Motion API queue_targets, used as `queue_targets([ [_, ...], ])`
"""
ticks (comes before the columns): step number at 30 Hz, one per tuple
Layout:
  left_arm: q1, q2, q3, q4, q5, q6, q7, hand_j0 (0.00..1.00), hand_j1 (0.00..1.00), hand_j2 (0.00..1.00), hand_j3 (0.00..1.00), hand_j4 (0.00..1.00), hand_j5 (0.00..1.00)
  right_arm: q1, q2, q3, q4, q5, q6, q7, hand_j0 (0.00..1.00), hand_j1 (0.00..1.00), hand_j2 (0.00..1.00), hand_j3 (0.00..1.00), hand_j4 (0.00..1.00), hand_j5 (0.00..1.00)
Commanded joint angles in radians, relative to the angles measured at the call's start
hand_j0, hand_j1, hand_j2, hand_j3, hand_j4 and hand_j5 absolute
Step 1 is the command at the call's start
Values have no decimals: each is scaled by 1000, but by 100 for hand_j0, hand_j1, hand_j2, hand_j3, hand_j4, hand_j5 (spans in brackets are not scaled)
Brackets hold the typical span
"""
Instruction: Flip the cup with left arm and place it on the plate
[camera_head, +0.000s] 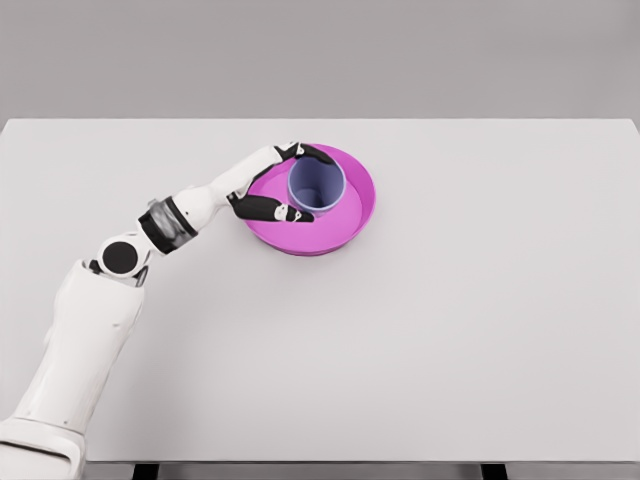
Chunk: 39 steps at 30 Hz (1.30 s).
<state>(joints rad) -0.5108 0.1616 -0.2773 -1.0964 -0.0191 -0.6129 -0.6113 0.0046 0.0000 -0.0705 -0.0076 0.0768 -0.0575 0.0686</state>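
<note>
Table (480, 330): white, flat, matte. Left arm: white, jointed, reaching forward-right from lower left. Plate (362, 205): magenta, round, raised rim, under the hand. Left hand (283, 182): fingers curled around the cup. Cup (316, 186): blue-violet, cylindrical, tilted, mouth toward the camera, held over the plate between thumb and fingers.

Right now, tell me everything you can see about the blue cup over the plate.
The blue-purple cylindrical cup is tilted with its open mouth facing the camera, so its inside shows. It looks like smooth matte plastic, with no handle visible. It is over the round magenta plate, near the plate's centre. The left hand is around it: dark fingers reach past its near and far sides, seemingly gripping it.
</note>
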Motion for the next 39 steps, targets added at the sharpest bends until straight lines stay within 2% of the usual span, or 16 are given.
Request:
queue_targets([
  [1,-3,-10,0,27,7,2,0,70,70,70,70,70,70,0,0,0,0,0,1,0,100,100,100,100,100,100],
  [21,-37,-65,-2,148,-12,2,0,71,71,71,71,71,71,0,0,0,0,0,1,0,100,100,100,100,100,100],
  [22,-37,-65,-2,150,-12,2,0,72,72,72,72,72,72,0,0,0,0,0,1,0,100,100,100,100,100,100],
  [25,-38,-66,1,158,-12,2,0,87,87,87,87,87,87,0,0,0,0,0,-1,0,100,100,100,100,100,100],
  [28,-37,-65,4,158,-12,2,0,96,96,96,96,96,96,0,0,0,0,0,-1,0,100,100,100,100,100,100],
  [39,-43,-53,13,153,-10,2,0,100,100,100,100,100,100,0,0,0,0,0,-1,0,100,100,100,100,100,100],
])
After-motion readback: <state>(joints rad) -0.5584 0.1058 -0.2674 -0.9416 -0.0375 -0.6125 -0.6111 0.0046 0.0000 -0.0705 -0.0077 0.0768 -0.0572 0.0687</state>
